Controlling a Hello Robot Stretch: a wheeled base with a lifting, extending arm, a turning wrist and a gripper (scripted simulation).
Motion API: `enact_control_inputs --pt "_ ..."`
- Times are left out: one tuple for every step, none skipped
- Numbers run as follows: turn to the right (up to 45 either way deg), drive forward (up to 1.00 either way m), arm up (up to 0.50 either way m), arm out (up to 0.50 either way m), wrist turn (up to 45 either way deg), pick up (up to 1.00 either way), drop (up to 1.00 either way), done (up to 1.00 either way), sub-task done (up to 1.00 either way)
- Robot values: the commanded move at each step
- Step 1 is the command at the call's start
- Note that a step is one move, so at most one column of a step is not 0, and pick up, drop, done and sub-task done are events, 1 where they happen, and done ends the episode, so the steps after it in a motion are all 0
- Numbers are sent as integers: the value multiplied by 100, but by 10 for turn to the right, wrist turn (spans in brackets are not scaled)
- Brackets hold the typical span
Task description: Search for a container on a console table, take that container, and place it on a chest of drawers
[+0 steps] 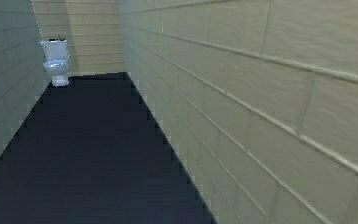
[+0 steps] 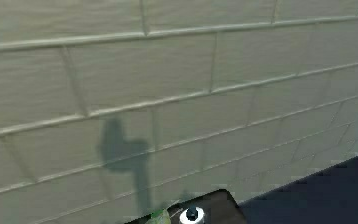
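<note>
Container: its position cannot be told from this spot. Jaws: their far end cannot be made out, so how they stand, and whether they hold anything, cannot be told. Noted at the arm side view's bottom edge: the dark end of the arm (image 2: 209, 202), bearing a round white mark, with a small greenish scrap (image 2: 163, 213) just beside it on the left. What the scrap is cannot be told. On the arm's side stands a pale tiled wall (image 2: 187, 80), very near. Ahead is a narrow room with a dark floor (image 1: 87, 150), the same tiling running down the forward view's right, and a white toilet (image 1: 55, 62) at the far end.
</note>
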Motion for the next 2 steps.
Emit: enact_control_inputs --pt "0 0 10 0 0 0 0 0 0" --pt "0 0 50 0 0 0 0 0 0"
